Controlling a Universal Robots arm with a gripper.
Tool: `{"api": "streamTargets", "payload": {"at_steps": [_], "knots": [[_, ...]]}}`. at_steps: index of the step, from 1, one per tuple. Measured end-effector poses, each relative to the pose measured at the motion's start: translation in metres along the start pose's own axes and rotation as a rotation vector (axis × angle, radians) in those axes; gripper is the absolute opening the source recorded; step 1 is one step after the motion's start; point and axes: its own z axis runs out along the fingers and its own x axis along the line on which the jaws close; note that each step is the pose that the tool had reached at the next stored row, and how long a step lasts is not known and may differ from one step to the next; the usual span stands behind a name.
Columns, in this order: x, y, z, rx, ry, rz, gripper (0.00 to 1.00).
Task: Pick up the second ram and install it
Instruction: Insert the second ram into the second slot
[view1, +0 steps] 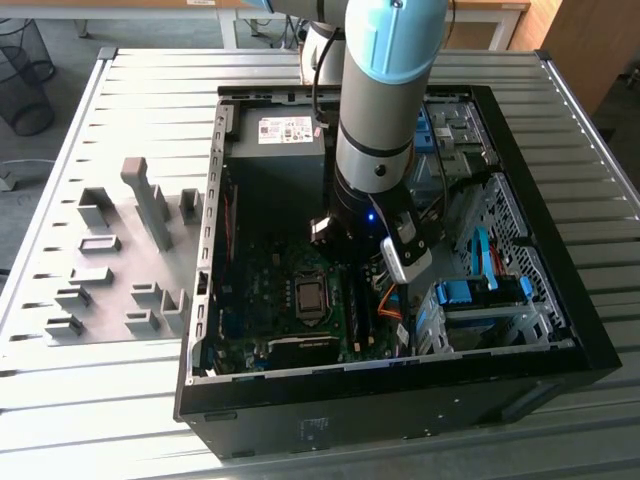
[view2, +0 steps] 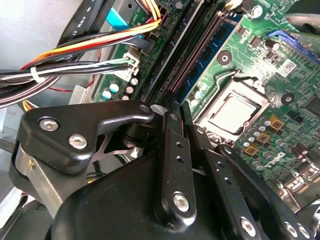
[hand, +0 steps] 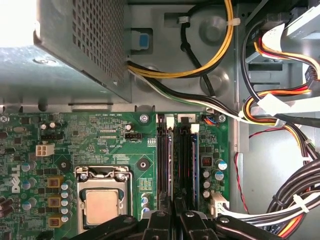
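My gripper (view2: 179, 107) (hand: 175, 212) hangs low inside the open computer case (view1: 560, 345), right over the memory slots (hand: 176, 165) of the green motherboard (view1: 250, 300). Its two black fingers (view2: 170, 150) stand almost together, and nothing shows in the thin gap between them. A long thin blue ram (view2: 215, 47) (hand: 194, 165) stands on edge in the slot nearest the cables, running away from the fingertips. I cannot tell whether the fingers touch it. In the exterior view the arm's wrist (view1: 375, 200) covers much of the gripper and part of the slots.
The processor socket (hand: 102, 205) (view2: 232, 112) lies beside the slots. Cable bundles (hand: 280, 120) (view2: 75, 65) crowd the other side. The power supply box (view1: 280, 135) and blue drive-bay clips (view1: 470, 292) sit inside the case. A grey slotted fixture (view1: 130, 260) lies on the table at the exterior view's left.
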Motion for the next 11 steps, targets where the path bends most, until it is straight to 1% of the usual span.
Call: {"api": "streamTargets", "payload": {"at_steps": [2,7,11], "knots": [[0.0000,0.0000,0.0002,0.0003,0.0002,-0.004,0.14],[0.0001,0.0000,0.0035,-0.0003,0.0001,-0.005,0.14],[0.0000,0.0000,0.0035,0.0007,0.0001,-0.007,0.14]]}}
